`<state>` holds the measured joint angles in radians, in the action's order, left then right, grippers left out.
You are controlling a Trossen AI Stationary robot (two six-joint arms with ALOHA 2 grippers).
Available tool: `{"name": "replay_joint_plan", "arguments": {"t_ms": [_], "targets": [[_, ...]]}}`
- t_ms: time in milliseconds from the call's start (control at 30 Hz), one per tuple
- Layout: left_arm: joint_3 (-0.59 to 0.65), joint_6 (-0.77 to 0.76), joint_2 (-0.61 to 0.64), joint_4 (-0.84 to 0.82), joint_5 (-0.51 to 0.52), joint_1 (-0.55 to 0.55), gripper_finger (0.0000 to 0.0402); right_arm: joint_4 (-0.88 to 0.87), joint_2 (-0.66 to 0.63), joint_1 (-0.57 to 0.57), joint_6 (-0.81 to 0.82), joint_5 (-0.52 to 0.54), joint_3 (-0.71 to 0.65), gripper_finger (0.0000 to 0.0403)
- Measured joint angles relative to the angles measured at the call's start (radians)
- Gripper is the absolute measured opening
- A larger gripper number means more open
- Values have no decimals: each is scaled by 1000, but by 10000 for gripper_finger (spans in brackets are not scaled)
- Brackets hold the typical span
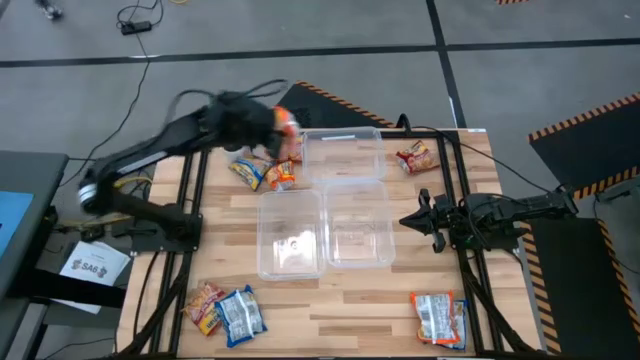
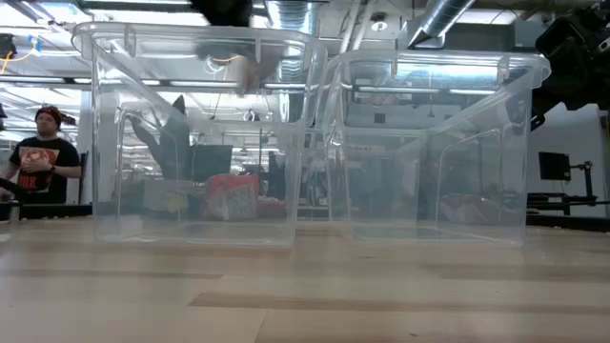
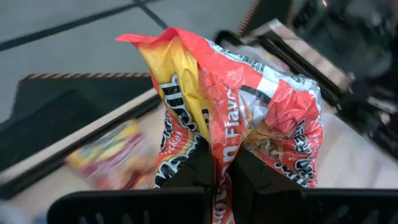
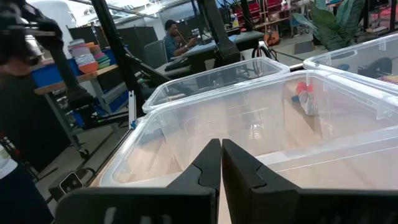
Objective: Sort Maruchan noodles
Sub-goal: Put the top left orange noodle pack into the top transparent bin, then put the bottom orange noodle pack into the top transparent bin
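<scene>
Left gripper is clamped on an orange packet, lifted beside the far tub; next it likely needs releasing over a tub. Right gripper waits, fingers together.

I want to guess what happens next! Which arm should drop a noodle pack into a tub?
Left. Its gripper already pinches an orange noodle packet beside the far tub; the right gripper holds nothing.

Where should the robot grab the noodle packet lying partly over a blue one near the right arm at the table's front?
Come straight down on the packet and pinch across its short width, probably best. It lies against and partly over a blue packet. The right gripper waits shut nearby.
</scene>
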<state>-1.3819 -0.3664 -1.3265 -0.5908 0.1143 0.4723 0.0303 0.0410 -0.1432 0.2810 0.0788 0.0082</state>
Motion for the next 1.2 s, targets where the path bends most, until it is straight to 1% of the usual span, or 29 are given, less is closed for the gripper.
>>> {"name": "replay_joint_plan", "arguments": {"t_ms": [133,233,367,500,667,733,800,867,900,1067,1100,1167,1200], "targets": [[-152,72,-227,16,-18,-48,7,0,0,0,0,0,0,38],[-249,121,-367,20,-15,-75,29,0,0,0,0,0,0,38],[-350,121,-503,10,-14,-90,74,0,0,0,0,0,0,38],[-413,95,-575,-32,-63,-92,132,0,0,0,0,0,0,38],[-455,77,-565,-35,-118,-86,207,0,0,0,0,0,0,38],[-468,73,-550,-39,-135,-83,230,0,0,0,0,0,0,38],[-471,46,-522,-44,-188,-74,246,0,0,0,0,0,0,38],[-471,33,-488,-50,-259,-68,253,0,0,0,0,0,0,38],[-471,31,-466,-51,-277,-68,255,0,0,0,0,0,0,38],[-468,40,-304,-32,-281,-113,256,29,0,5,5,18,0,38],[-453,43,-262,-8,-264,-126,256,66,0,8,53,30,0,38],[-393,43,-172,53,-208,-155,256,202,0,8,212,57,0,38],[-350,44,-121,95,-182,-171,256,290,0,9,284,98,0,38]]}}
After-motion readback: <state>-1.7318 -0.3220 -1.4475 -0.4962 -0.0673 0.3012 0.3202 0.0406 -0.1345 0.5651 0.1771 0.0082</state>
